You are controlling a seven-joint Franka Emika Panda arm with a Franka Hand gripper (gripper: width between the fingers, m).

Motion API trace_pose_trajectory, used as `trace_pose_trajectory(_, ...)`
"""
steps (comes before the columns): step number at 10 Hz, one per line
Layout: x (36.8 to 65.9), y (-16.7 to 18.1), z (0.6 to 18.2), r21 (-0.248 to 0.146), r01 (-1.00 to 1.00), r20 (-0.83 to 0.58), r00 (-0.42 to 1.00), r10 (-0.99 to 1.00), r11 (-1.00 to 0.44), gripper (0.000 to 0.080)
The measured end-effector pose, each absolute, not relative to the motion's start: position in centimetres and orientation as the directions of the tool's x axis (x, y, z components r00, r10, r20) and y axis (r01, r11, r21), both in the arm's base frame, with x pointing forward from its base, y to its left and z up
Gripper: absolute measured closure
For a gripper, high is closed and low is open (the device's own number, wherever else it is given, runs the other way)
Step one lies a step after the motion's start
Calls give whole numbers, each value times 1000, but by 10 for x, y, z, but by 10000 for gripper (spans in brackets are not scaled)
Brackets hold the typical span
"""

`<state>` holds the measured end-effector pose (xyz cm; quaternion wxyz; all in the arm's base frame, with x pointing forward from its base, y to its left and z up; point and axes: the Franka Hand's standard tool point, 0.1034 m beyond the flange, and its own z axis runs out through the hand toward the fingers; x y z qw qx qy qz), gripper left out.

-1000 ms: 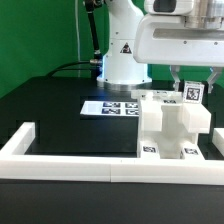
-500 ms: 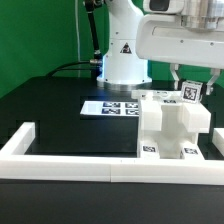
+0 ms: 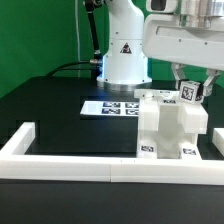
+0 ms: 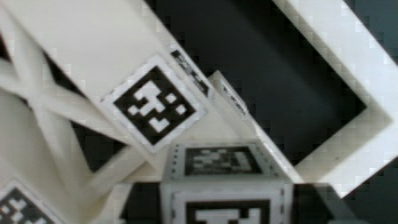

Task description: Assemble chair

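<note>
The chair point(image 3: 170, 128) is a blocky white structure with small black-and-white tags, standing at the exterior view's right, just behind the front rail. My gripper point(image 3: 188, 92) hangs over its top right corner, shut on a small white tagged piece point(image 3: 189, 93) that sits at the top of the structure. In the wrist view the same piece point(image 4: 222, 182) fills the space between my gripper's point(image 4: 222, 205) fingers, and a slanted white chair part with a large tag point(image 4: 157, 105) lies just beyond it. The fingertips show on either side of the piece.
A low white border rail point(image 3: 60, 165) runs along the table's front and up its left side, and shows in the wrist view too point(image 4: 356, 70). The marker board point(image 3: 108, 106) lies flat behind the chair. The arm's white base point(image 3: 123, 55) stands at the back.
The hand above the chair has turned. The small tagged piece in its fingers stays almost where it was.
</note>
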<state>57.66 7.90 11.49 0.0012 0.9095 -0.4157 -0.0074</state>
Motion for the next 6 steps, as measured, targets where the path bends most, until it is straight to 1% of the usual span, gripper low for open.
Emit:
trace_pose_trajectory(2,577,80,115,8,-827,-13,562,-827,-563,512)
trace_pose_trajectory(3,577,81,115,6,-879,-17,476,-879,-476,512)
trace_pose_trajectory(4,577,82,115,6,-890,-18,455,-890,-455,512)
trace_pose_trajectory(6,577,83,115,8,-945,-18,328,-945,-328,512)
